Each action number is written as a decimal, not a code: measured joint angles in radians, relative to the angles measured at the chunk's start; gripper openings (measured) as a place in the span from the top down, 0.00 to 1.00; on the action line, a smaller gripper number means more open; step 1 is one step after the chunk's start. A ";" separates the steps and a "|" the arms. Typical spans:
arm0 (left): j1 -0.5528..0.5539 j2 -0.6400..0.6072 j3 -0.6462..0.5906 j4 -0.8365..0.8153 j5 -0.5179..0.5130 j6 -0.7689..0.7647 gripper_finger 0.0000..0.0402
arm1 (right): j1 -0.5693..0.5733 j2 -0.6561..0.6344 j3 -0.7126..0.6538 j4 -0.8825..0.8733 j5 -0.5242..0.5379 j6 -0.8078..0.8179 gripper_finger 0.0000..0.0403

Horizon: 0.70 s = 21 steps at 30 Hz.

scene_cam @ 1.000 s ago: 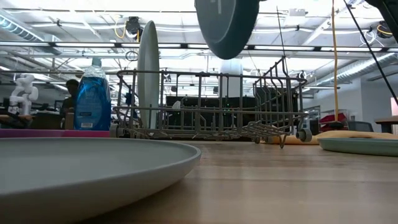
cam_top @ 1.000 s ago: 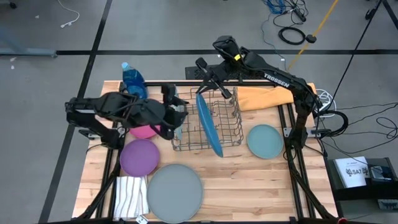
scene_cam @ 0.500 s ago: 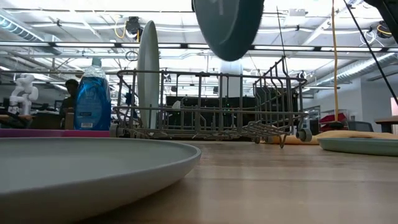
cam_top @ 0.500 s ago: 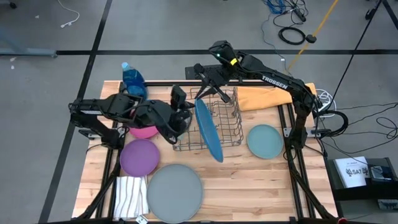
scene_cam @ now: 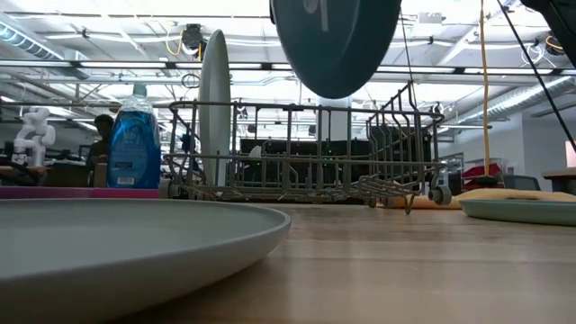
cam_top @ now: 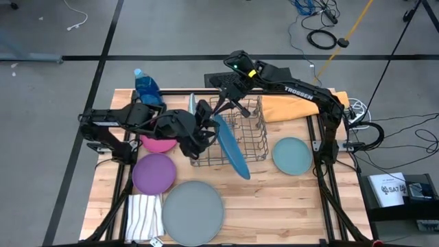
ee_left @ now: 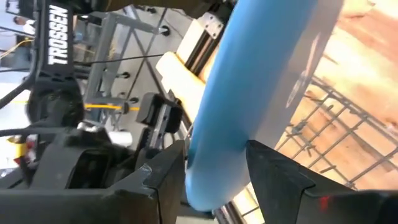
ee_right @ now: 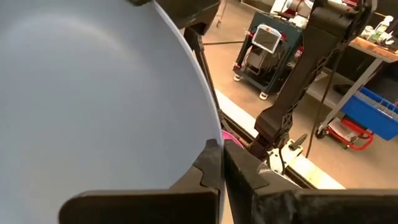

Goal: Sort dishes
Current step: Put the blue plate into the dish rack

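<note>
two grippers meet on one plate above the rack right now. the right gripper [cam_top: 228, 103] is pinched tight on the rim of the light blue plate [cam_top: 230, 146], its fingers [ee_right: 214, 163] closed to a sliver over the edge in its wrist view, and it holds the plate on edge, tilted, over the front half of the wire dish rack [cam_top: 254, 144]. the left gripper [cam_top: 206, 127] sits right beside that same plate; in its wrist view the two dark fingers [ee_left: 273, 171] stand apart with the plate's blue rim between them, so it reads as parted around the edge and not clamped, though contact is hard to judge. from the low view the plate [scene_cam: 335, 43] hangs clear above the rack [scene_cam: 306, 153], not yet slotted.

moving outward, the score so far: one plate [scene_cam: 214, 106] stands upright in the rack's left end, so that looks like one sorted, and the light blue one seems on its way in. the rest wait on the table [cam_top: 288, 199]: the magenta plate [cam_top: 159, 145] under the left arm, the purple plate [cam_top: 153, 173] in front of it, the large grey plate [cam_top: 193, 213] at the near edge, and the pale teal plate [cam_top: 292, 156] to the right of the rack. the striped cloth [cam_top: 143, 217] lies beside the grey plate, and a blue soap bottle [cam_top: 146, 87] stands at the back left. by my count, four to go, plus this one to seat.
</note>
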State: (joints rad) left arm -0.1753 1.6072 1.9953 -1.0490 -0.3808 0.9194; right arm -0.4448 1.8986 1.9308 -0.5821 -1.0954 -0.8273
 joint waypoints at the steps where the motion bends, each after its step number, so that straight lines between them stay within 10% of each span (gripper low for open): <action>1: 0.004 0.002 0.000 -0.001 0.018 -0.009 0.57 | 0.002 0.002 0.000 -0.003 0.001 0.002 1.00; 21: 0.031 0.013 -0.005 -0.020 0.220 -0.100 0.62 | 0.079 0.004 0.000 -0.007 0.058 0.023 1.00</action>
State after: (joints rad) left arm -0.1444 1.6199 1.9907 -1.0695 -0.1604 0.8192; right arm -0.3661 1.9022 1.9308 -0.5892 -1.0378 -0.8043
